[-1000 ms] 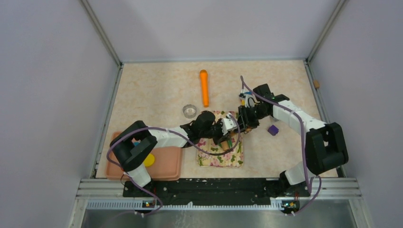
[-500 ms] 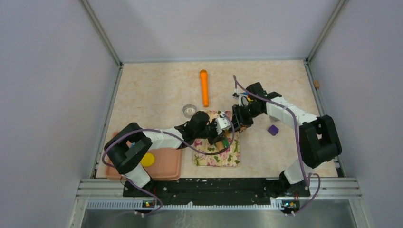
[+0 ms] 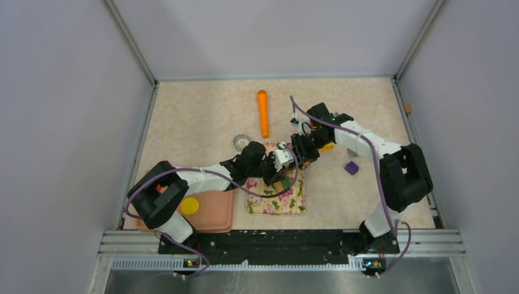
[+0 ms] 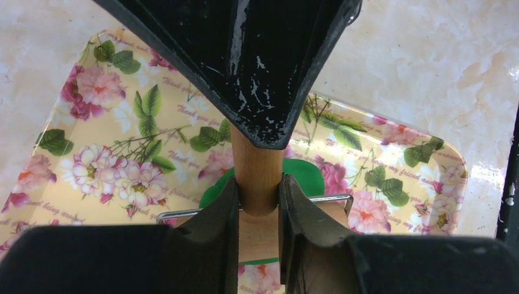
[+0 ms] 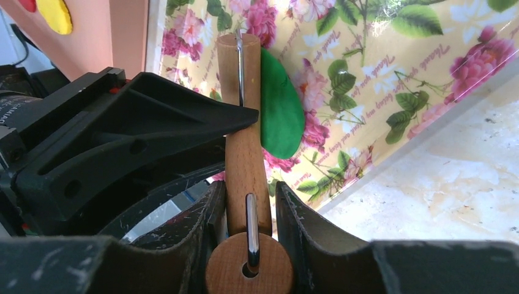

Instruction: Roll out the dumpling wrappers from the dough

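Dough (image 5: 280, 110), dark green, flattened smooth oval

Top cam looks down on whole table (image 3: 202, 122). Wrist cams close-up, facing each other, sharing roller (image 4: 257, 171) and mat (image 4: 110, 153).

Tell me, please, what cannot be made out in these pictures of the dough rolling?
- Dough: left wrist view, wooden roller and left fingers cover its middle.
- Top view: both arms hide the roller's contact with the floral mat.
- Purple item: top view, too small to identify.
- Pink tray: top view, left arm covers part.
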Available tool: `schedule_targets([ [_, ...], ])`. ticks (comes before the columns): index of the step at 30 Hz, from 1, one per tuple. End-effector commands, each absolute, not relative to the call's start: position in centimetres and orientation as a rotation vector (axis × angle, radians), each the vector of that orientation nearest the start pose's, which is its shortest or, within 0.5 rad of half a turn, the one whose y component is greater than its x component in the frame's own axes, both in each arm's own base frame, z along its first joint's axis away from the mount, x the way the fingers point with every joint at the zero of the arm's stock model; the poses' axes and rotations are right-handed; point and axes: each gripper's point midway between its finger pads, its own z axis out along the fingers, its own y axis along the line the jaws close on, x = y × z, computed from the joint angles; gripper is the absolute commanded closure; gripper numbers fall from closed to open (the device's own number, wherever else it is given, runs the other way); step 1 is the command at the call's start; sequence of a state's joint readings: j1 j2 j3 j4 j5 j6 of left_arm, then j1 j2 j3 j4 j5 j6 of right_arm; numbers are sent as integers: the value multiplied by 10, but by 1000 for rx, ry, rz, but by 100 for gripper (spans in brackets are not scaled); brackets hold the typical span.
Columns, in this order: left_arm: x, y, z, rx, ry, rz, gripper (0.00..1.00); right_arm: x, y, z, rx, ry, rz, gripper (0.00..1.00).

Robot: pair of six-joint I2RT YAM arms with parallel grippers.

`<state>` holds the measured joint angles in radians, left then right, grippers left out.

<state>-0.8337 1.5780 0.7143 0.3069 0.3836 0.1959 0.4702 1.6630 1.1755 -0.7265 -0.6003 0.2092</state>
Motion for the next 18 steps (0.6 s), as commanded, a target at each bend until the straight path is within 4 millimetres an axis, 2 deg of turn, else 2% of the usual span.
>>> schedule_targets([
  [1, 228, -339, 72, 1307, 1809, -775, 100, 265, 229, 97, -632, 2749, 695, 100],
  [4, 233, -353, 89, 1307, 1759, -815, 100, 268, 224, 117, -643, 2710, 691, 100],
  [8, 239, -365, 103, 1299, 1723, -837, 100, 262, 211, 124, -641, 2710, 674, 100],
  [13, 238, -364, 96, 1316, 1734, -825, 100, 260, 203, 123, -622, 2698, 673, 100],
  [18, 235, -361, 100, 1329, 1740, -822, 100, 262, 205, 133, -627, 2655, 702, 100],
])
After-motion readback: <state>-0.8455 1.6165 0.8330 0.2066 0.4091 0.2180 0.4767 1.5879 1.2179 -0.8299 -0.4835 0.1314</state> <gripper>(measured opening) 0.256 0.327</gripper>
